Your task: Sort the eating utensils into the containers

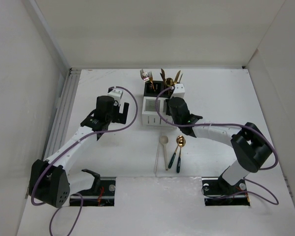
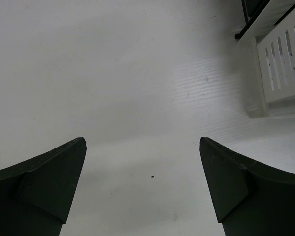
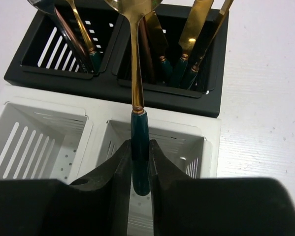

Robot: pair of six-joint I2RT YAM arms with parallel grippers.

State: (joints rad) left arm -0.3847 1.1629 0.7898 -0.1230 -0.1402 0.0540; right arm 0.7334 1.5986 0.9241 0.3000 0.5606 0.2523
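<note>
Between the closed fingers of the right gripper (image 3: 140, 155) stands a gold spoon (image 3: 135, 59), upright, pinched by its dark green handle with the bowl uppermost. Directly beneath that grip lies the right-hand compartment of the white caddy (image 3: 49, 98), the handle's lower end hanging inside its opening; whether it touches the floor cannot be told. Just beyond the fingertips, touching the white caddy's far wall, sits the black caddy (image 3: 152, 96). Its left compartment holds two utensils (image 3: 83, 39), one of them gold with a green handle, and its right compartment holds a leaning cluster of gold and copper pieces (image 3: 186, 54) with green handles. Behind this gripper, toward the arm bases, a cream spoon (image 1: 163, 147) and two dark-handled pieces (image 1: 177, 155), one showing a gold bowl, lie side by side on the table (image 1: 221, 98). Off to the caddies' left, the left gripper (image 2: 142, 142) hangs over bare tabletop with its fingers spread wide and nothing between them. A corner of the white caddy shows ahead and to the right of its fingertips.
</note>
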